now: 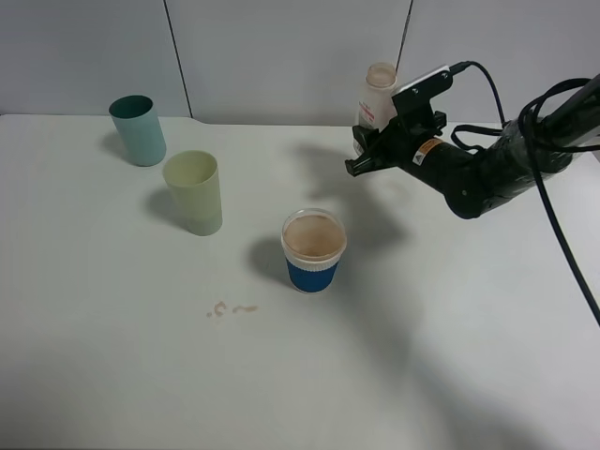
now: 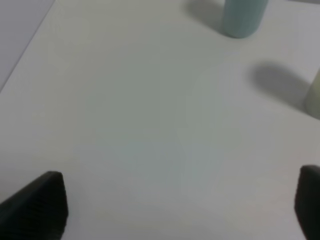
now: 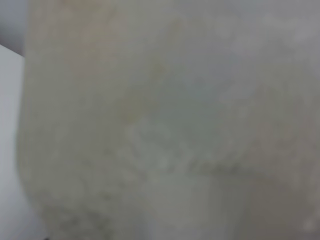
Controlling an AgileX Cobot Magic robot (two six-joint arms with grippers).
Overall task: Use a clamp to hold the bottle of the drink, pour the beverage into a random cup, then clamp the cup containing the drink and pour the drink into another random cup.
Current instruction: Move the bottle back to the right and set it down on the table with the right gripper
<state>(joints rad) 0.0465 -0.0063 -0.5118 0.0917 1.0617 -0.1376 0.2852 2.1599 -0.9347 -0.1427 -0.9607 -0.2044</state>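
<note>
View from high above a white table (image 1: pixel 450 356). My right claw (image 1: pixel 359 155) reaches in from the right side on a black arm (image 1: pixel 487 173) wrapped in cables, and hangs at the far side of the table. The bottle (image 1: pixel 379 89), small, pale and translucent, with a wide open neck and a white-and-pink label, stands upright right at this claw. Its neck and shoulders rise above the claw's black body and its lower part is hidden behind it.

My right wrist camera shows only a blurred, cream-coloured surface filling the frame, so the bottle is very close to the lens. The claw's tips do not show there. The claw is pressed together, and I cannot tell whether it touches the bottle or only sits against it.

My left claw (image 2: pixel 177 205) appears only in its own wrist camera. Two black ribbed fingertips (image 2: pixel 42 202) sit at opposite edges of the frame, spread wide, with bare table between them.

Three cups stand well to the left of the bottle and right claw. The teal tumbler (image 1: pixel 137 129) is farthest away. The pale yellow-green tumbler (image 1: pixel 193 192) is just in front of it. The short paper cup with a blue sleeve (image 1: pixel 313 250) stands nearest the middle of the table, its inside tinted brown. A few small brownish marks (image 1: pixel 230 308) lie on the table in front of the cups.
</note>
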